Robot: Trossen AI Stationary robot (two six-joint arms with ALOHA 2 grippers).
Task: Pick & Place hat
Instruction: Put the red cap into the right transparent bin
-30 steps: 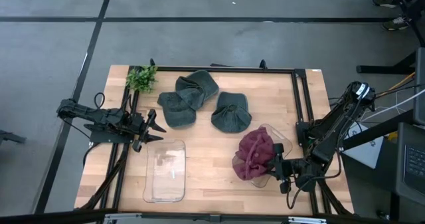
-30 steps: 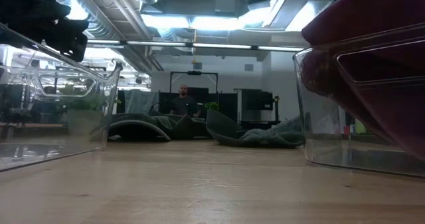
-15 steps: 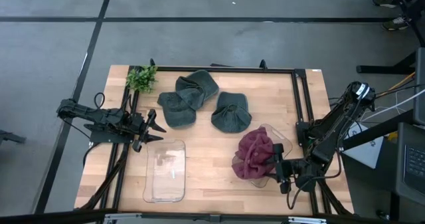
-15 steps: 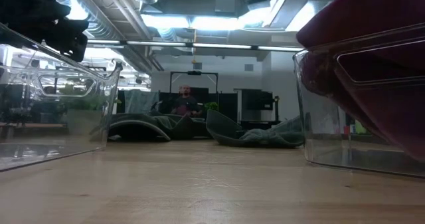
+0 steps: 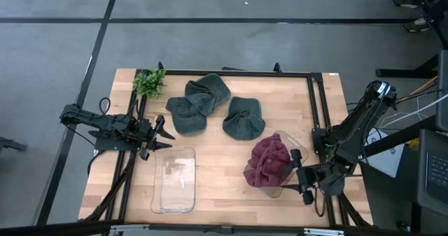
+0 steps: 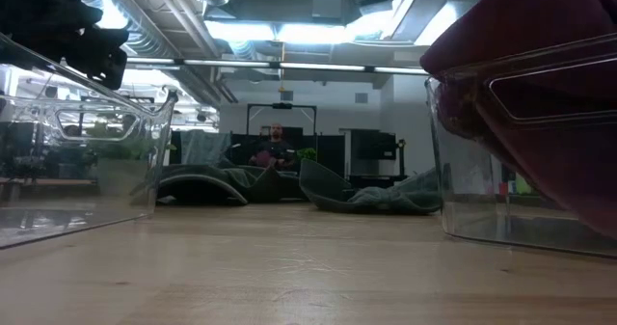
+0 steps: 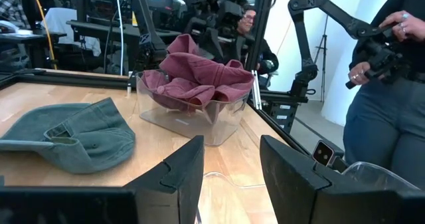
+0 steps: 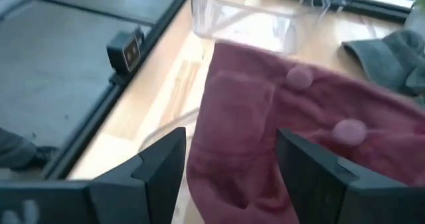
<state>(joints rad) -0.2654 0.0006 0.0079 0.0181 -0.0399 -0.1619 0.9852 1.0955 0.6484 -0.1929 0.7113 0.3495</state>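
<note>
A maroon hat (image 5: 268,164) lies bunched in a clear container (image 5: 280,139) at the table's near right, its cloth spilling over the rim (image 6: 521,26). My right gripper (image 5: 300,176) stands open just right of the hat and a little above it. In the right wrist view its fingers (image 8: 163,164) flank the hat (image 8: 265,117) without holding it. Three green hats (image 5: 208,90) (image 5: 185,115) (image 5: 243,117) lie flat on the far part of the table. My left gripper (image 5: 162,134) waits open at the left side, pointing level across the table (image 7: 229,177).
An empty clear container (image 5: 175,180) stands at the near left. A small green plant (image 5: 149,82) sits at the far left corner. A black frame rail (image 5: 316,103) runs along the right side. A person (image 7: 385,84) stands beyond the table's right edge.
My right gripper has opened and let go of the maroon hat. It has then risen and drawn back a little toward the table's right edge. The hat stays in the container, and its cloth has sagged slightly farther over the rim.
</note>
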